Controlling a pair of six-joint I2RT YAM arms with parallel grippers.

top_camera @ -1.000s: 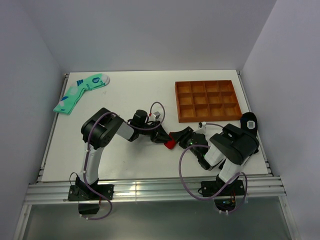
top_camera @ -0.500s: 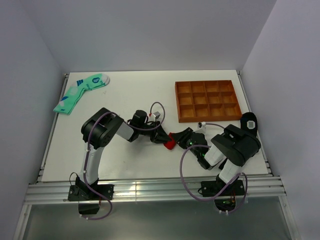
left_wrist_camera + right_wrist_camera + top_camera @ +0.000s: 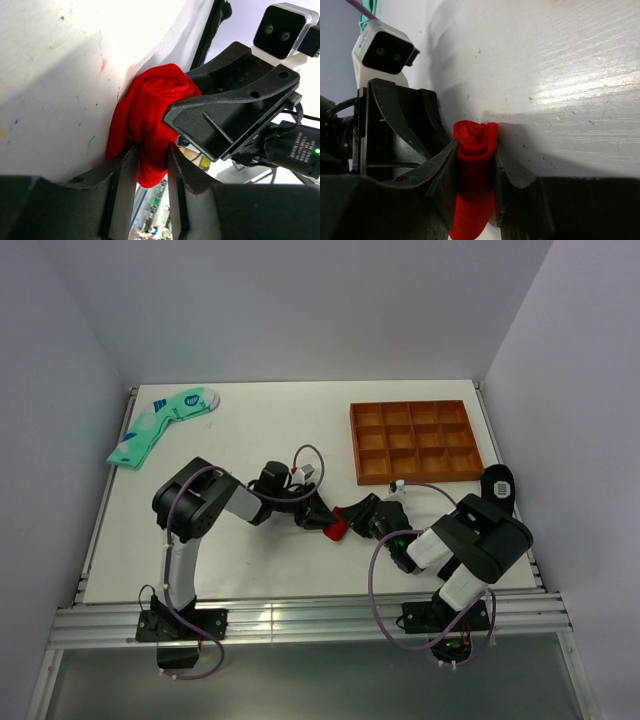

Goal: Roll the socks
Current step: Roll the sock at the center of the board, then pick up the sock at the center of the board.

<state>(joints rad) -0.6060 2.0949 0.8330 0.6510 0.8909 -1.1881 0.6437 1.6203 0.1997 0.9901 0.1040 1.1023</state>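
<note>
Red socks (image 3: 476, 137) look mostly rolled on the surface (image 3: 570, 75), left gripper (image 3: 151, 162) and right gripper (image 3: 476, 152) both clamping the roll; final tuck and release remain.

The red socks (image 3: 150, 107), wound into a tight roll, lie at centre against the white table (image 3: 60, 75). The left gripper (image 3: 151, 156) stands at 6 o'clock, its jaws pinching the roll's lower end. The right gripper (image 3: 182, 94) reaches in from 3 o'clock, jaws clasping the upper end, and its wrist camera (image 3: 285, 25) sits at 1 o'clock.
</note>
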